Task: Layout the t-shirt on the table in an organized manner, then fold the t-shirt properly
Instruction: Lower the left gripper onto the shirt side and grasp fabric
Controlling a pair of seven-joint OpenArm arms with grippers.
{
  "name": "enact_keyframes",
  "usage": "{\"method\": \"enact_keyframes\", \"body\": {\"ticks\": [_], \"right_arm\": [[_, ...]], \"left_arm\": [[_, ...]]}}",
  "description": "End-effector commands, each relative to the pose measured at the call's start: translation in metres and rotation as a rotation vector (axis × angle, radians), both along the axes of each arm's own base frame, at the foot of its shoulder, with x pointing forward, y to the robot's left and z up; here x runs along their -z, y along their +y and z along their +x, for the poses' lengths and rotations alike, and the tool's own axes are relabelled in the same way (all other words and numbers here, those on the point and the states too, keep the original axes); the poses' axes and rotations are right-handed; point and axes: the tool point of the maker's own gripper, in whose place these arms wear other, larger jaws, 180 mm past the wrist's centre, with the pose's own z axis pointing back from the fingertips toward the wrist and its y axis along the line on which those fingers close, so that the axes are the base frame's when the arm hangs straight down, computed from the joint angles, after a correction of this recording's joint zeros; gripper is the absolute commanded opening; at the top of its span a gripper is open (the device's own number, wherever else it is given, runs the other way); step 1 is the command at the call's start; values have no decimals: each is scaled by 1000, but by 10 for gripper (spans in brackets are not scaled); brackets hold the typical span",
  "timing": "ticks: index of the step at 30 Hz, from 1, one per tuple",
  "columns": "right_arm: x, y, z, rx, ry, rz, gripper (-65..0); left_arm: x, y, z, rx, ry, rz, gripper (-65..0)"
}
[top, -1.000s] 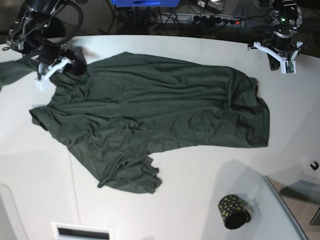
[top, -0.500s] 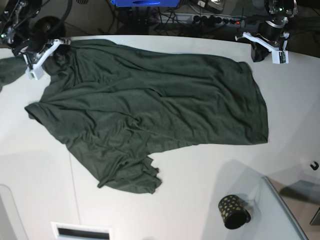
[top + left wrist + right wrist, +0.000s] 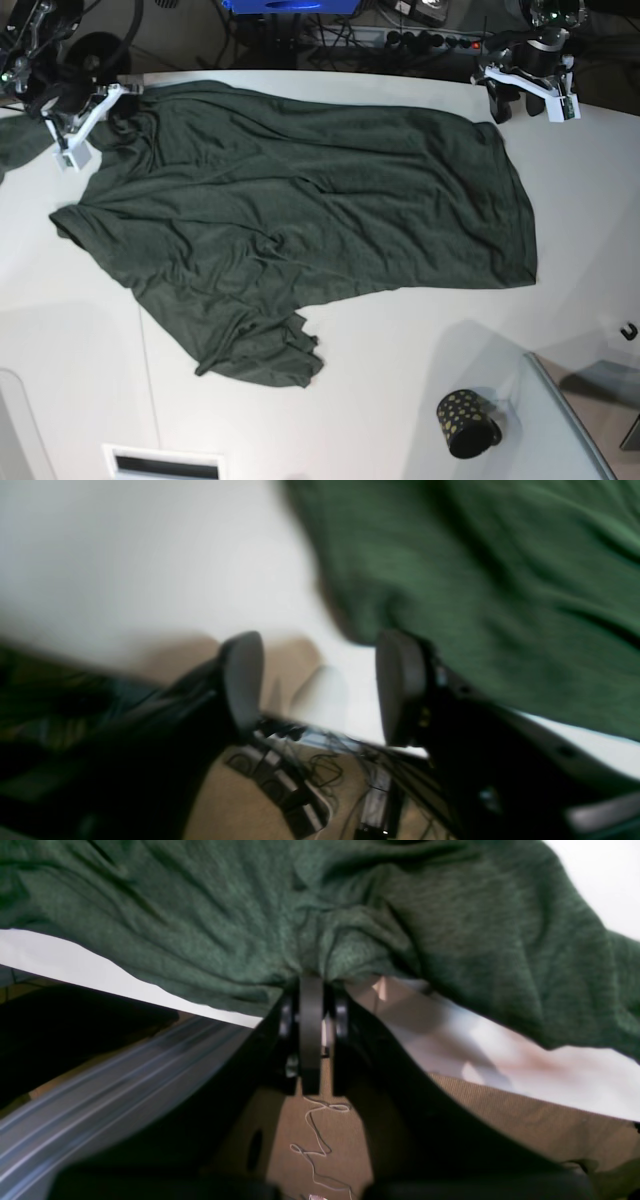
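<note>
The left gripper [image 3: 320, 690] is standing open in the left wrist view, its two dark pads [image 3: 245, 680] well apart with nothing between them; the shirt [image 3: 490, 590] is lying just beside the right-hand pad, filling the upper right of that frame, and whether cloth and pad are touching cannot be told through the blur. In the base view this gripper [image 3: 525, 98] is sitting at the top right, at the table's [image 3: 400, 400] far edge, just past the shirt's upper right corner. The right gripper [image 3: 311, 985] is pinching shut on the shirt [image 3: 250, 915], a bunched fold of green cloth gathering into its closed jaws at the centre of the right wrist view. In the base view the right gripper [image 3: 95, 115] is at the upper left, its arm reaching in from the top left corner. The shirt [image 3: 300, 220] is lying spread and wrinkled across the table's middle. A cup [image 3: 466, 424] is lying at the lower right.
</note>
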Motion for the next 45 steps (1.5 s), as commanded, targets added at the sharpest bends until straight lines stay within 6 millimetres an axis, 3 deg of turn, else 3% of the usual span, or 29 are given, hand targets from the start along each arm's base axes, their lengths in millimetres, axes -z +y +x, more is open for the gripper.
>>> {"method": "enact_keyframes", "body": {"ticks": [1,4,10,15,16,18,20,28,34,37,41,45], "right_arm": [[-5,-3,6,0,-27,-3,-647],[-5,-3,6,0,-27,-3,-647],[-5,-3,6,1,-30,-3,-647],[-5,-3,7,2,-33,-3,-648],[-5,-3,7,3,-34,-3,-648],[-5,-3,7,3,-34,-3,-648],[-5,-3,7,1,-34,-2,-648],[-6,-2,10,0,-42,-2,-648],[-8,18,22,-91,-55,13,-648],[-10,28,31,-124,-79,22,-648],[-12,35,38,-145,-103,30,-648],[-9,37,42,-144,-96,43,-648]], "left_arm": [[-6,3,4,7,-28,5,-260],[-2,-4,15,23,-36,-6,-229],[9,-26,33,55,-42,-54,-229],[32,-24,33,22,-3,-86,-240],[35,-24,33,17,4,-91,-273],[36,-23,32,16,9,-91,-421],[34,-23,33,19,4,-88,-650],[-7,-29,40,95,-25,-37,-650],[-43,-43,68,159,11,-20,-650],[-50,-34,89,72,22,-21,-650],[-46,-52,118,97,64,-71,-650],[-29,-69,142,126,133,-132,-650]]}}
